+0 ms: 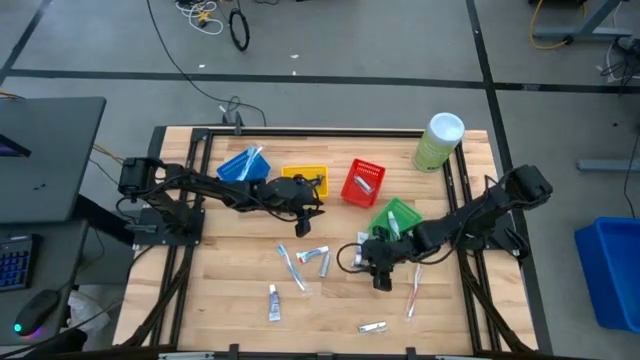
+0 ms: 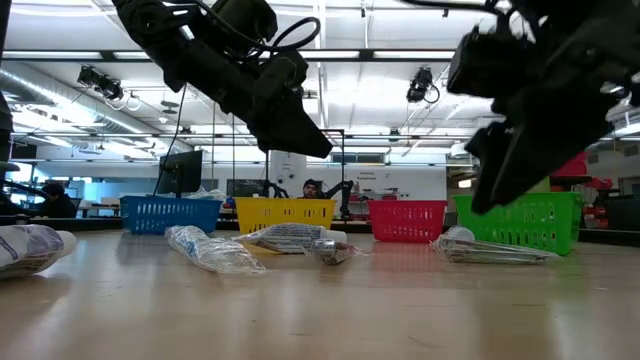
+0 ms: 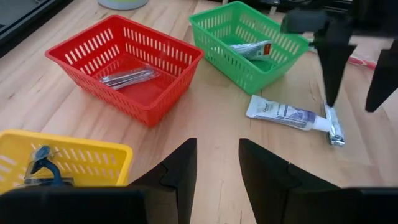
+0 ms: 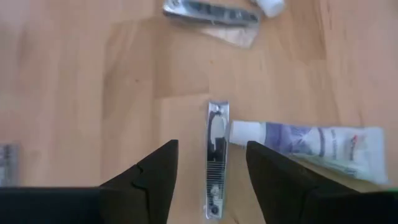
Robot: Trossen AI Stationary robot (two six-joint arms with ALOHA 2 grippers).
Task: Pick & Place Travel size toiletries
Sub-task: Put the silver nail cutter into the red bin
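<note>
Several small toiletries lie flat on the wooden table: a silver nail clipper (image 4: 216, 158) beside a white tube (image 4: 311, 144), a wrapped toothbrush (image 1: 292, 266), another tube (image 1: 272, 301) and a toothbrush (image 1: 415, 291). My right gripper (image 1: 380, 276) is open and empty. It hovers above the table directly over the clipper, which shows between its fingers in the right wrist view. My left gripper (image 1: 310, 200) is open and empty, raised near the yellow bin (image 1: 305, 178). In the left wrist view my left gripper (image 3: 216, 163) faces the red and green bins.
Four small bins stand in a row at the far side: blue (image 1: 243, 165), yellow, red (image 1: 363, 183) with a silvery item inside, green (image 1: 395, 218) with a tube inside. A pale-green canister (image 1: 438, 140) stands at the far right. A small wrapped item (image 1: 372, 326) lies near the front edge.
</note>
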